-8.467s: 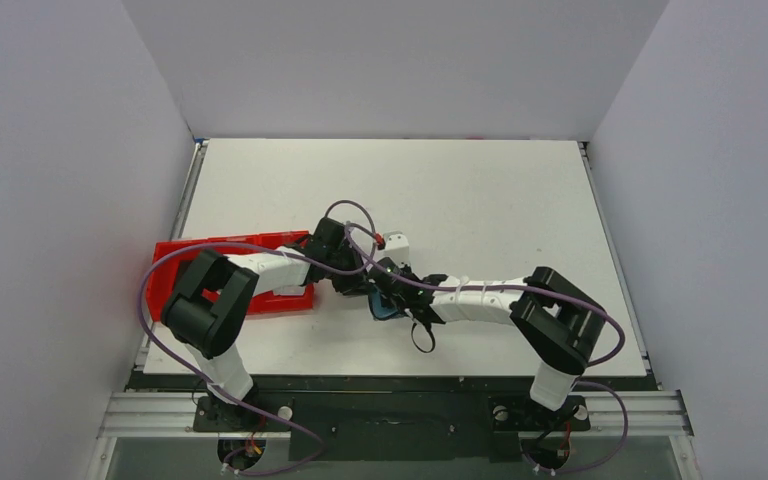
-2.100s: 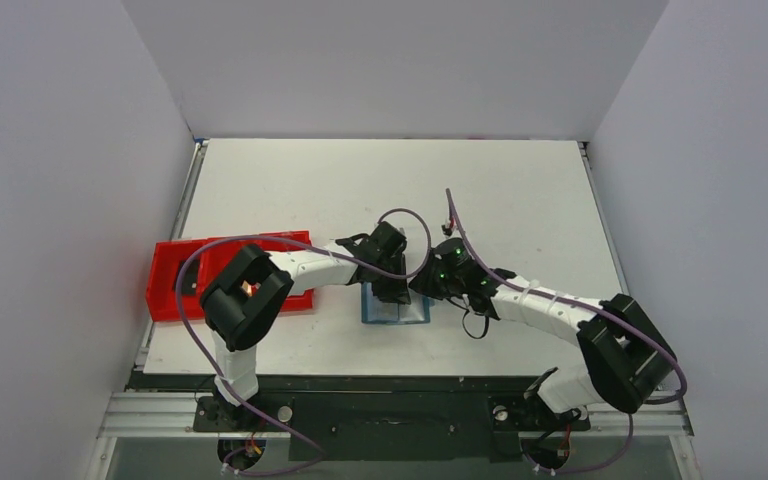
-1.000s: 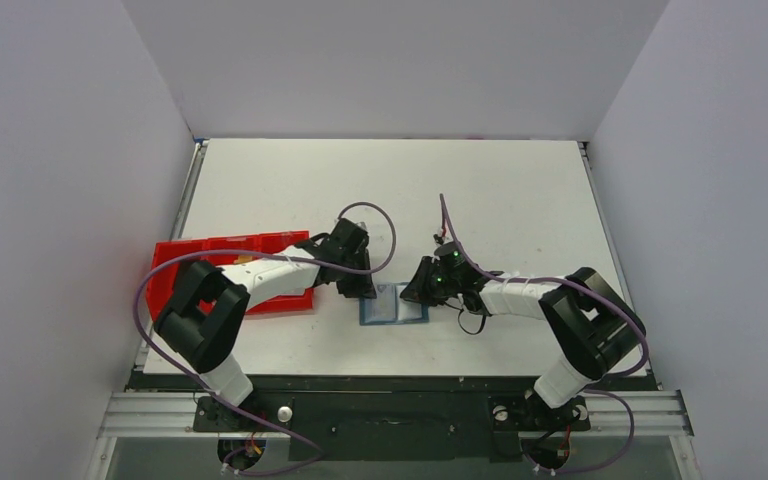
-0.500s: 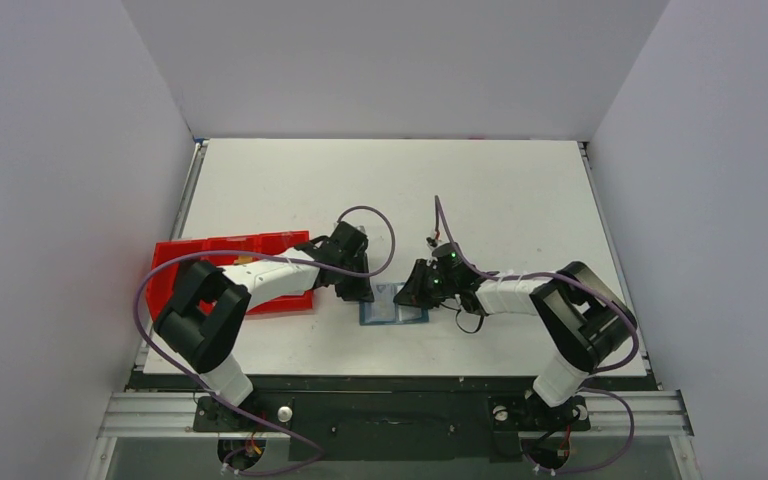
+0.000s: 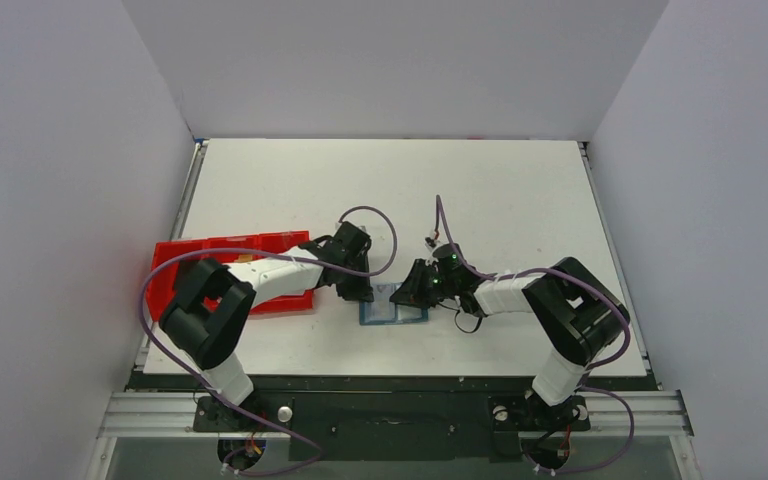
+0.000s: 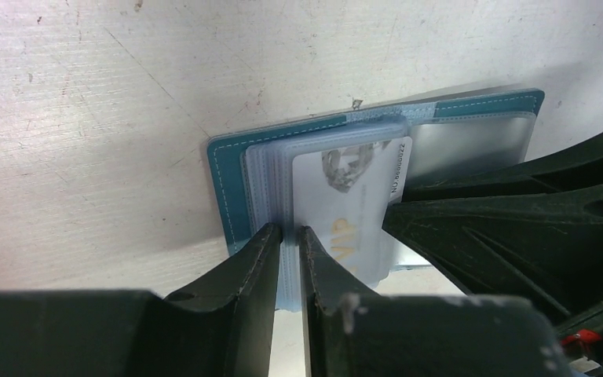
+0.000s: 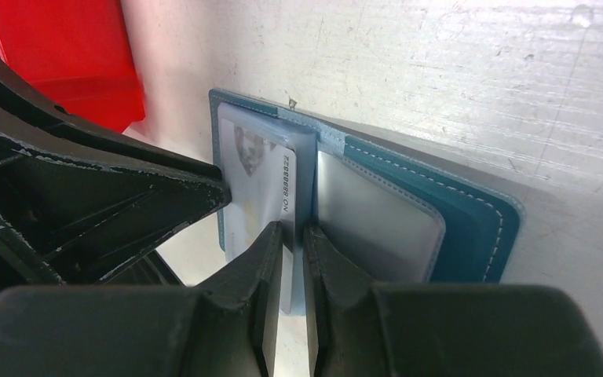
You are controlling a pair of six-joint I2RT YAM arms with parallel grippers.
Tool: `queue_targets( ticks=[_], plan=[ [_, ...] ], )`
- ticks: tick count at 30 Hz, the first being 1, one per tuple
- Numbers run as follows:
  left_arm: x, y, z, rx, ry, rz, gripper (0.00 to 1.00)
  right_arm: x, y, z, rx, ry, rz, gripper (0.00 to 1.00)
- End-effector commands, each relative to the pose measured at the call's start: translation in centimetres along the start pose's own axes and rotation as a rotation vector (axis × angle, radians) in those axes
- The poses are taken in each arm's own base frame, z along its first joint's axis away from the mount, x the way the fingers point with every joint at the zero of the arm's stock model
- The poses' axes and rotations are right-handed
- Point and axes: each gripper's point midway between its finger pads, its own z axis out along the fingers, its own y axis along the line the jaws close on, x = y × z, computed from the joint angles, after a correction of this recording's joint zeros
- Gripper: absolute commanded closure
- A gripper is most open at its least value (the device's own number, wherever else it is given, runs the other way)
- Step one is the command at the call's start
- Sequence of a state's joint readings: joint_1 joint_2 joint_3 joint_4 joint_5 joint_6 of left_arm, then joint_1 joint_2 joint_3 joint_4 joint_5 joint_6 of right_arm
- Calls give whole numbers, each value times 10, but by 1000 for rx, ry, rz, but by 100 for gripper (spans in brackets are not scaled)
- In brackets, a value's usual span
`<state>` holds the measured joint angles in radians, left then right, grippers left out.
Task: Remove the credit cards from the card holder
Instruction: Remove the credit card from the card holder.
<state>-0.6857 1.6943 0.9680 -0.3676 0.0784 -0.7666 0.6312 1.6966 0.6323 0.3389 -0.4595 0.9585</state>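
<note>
Left claw (image 6: 289, 236): jaws almost closed, only a thin slit between them. They pinch the near edge of the stack of clear sleeves (image 6: 263, 184) of the card holder (image 6: 226, 181). The pale sleeve edge shows in the slit.

Right claw (image 7: 293, 232): jaws equally narrow. They are closed on the sleeve leaf just beside the spine, where the numbered edge of a white card (image 7: 255, 184) lies. Cannot tell whether the card itself or only the plastic over it sits between the pads.

Card holder: open and lying flat on the tabletop (image 5: 480, 200), teal cover down, near the front edge between the two claws. The card is inside the sleeve and shows gold lettering and a printed number. The opposite leaf shows only a grey window. The red tray (image 5: 175, 275) is to the left, apart from the holder.

The two claws face each other across the holder, with their fingers near one another; contact between them not resolvable.

Versus earlier:
- 8.5 s ago the holder was bunched up between the claws; it now lies spread open.
- 2.1 s ago the right claw stood off the holder's right side; it is now on it.
- Over the last 0.5 s the holder position is unchanged and the right elbow has drawn in slightly.
</note>
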Motion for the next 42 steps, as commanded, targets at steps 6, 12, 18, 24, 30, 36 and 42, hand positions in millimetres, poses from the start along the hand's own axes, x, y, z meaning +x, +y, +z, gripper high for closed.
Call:
queue_targets(
  ticks=[6, 12, 18, 24, 30, 36, 42],
  plan=[
    [18, 7, 22, -63, 43, 5, 96, -1, 18, 0, -90, -14, -13, 91],
    [23, 3, 25, -66, 49, 16, 100, -2, 22, -1, -99, -16, -22, 92],
    [28, 13, 25, -109, 52, 4, 100, -5, 16, -4, -68, -32, -35, 100],
    [29, 27, 25, -152, 49, 4, 100, -7, 6, -9, -17, -48, -50, 100],
    [30, 31, 24, -157, 50, 0, 100, -9, -5, -14, 15, -60, -50, 100],
    [31, 33, 24, -161, 51, 0, 100, -12, -7, -18, 17, -64, -51, 100],
    [32, 30, 25, -147, 55, 1, 100, -9, 11, -12, -77, -26, -22, 100]
  ],
)
